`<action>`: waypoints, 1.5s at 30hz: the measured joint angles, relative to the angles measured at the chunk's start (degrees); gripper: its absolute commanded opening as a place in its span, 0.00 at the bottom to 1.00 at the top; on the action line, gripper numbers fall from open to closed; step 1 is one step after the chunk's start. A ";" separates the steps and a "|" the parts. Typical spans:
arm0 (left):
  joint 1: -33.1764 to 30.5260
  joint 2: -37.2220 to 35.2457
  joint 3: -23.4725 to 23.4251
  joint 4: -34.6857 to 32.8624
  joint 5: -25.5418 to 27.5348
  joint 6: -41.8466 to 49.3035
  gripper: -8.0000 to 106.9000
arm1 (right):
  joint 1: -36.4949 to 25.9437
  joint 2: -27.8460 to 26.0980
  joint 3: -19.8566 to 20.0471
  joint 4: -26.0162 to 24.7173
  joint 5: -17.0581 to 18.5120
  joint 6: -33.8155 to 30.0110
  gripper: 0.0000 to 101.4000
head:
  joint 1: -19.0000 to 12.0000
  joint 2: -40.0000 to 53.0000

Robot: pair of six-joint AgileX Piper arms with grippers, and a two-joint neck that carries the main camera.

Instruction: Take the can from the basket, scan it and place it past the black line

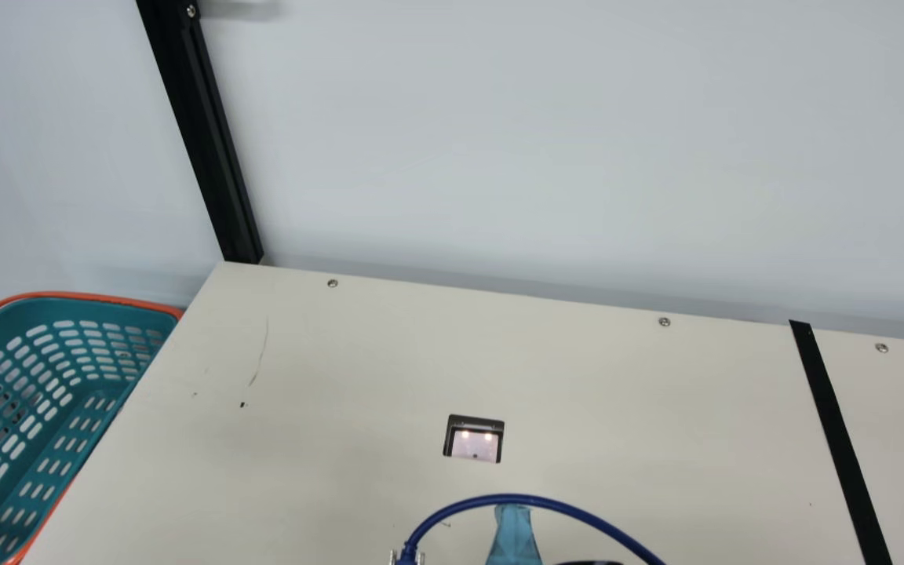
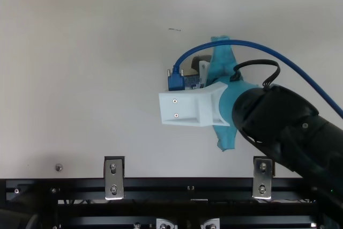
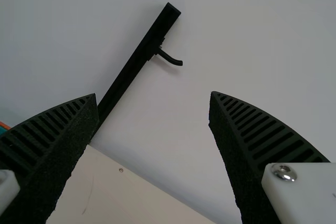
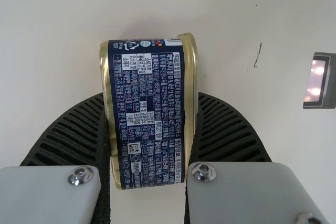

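Navy-and-gold metal can (image 4: 149, 114), clamped in the black ribbed right gripper (image 2: 200, 63), on the robot's side of the lit rectangular scanner (image 1: 474, 441); black ribbed left gripper (image 3: 153, 95), spread wide; teal perforated plastic basket (image 1: 79, 304), scanner's left; straight black line (image 1: 840, 431), its right

The can (image 4: 149, 111) has a dark blue side, covered with white print, and gold rims. It is held between the two fingers of the right end effector (image 2: 187, 105), which touch its rimmed ends; its printed side faces the wrist camera. The scanner (image 1: 474, 439), a small black frame with a pale window and two glowing lights, lies ahead of this end effector. The black line (image 1: 836, 428), straight and flat on the surface (image 1: 326, 377), is well apart to the right of it. The green-blue basket (image 1: 107, 308), with many slots and an orange edge around, is well apart to its left, beside the surface.
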 measured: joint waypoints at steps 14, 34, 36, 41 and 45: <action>0.00 0.00 0.00 0.00 0.00 0.00 0.85 | -0.97 -2.19 0.51 -0.57 -1.60 2.21 0.00 | -0.29 0.00; 0.00 0.00 0.00 0.00 0.00 0.00 0.85 | -3.79 -7.80 1.15 -4.65 -4.43 12.29 0.00 | 0.00 0.00; 0.00 0.00 0.00 0.00 0.00 0.00 0.85 | -4.16 -8.33 1.26 -5.28 -4.91 13.36 0.00 | 0.00 0.29; 0.00 0.00 0.00 0.00 0.00 0.00 0.85 | -5.08 -9.85 1.55 -6.35 -5.35 16.51 0.00 | 0.00 0.29; 0.00 0.00 0.00 0.00 0.00 0.00 0.85 | -5.42 -10.73 1.93 -7.22 -6.18 19.29 0.00 | 0.00 0.00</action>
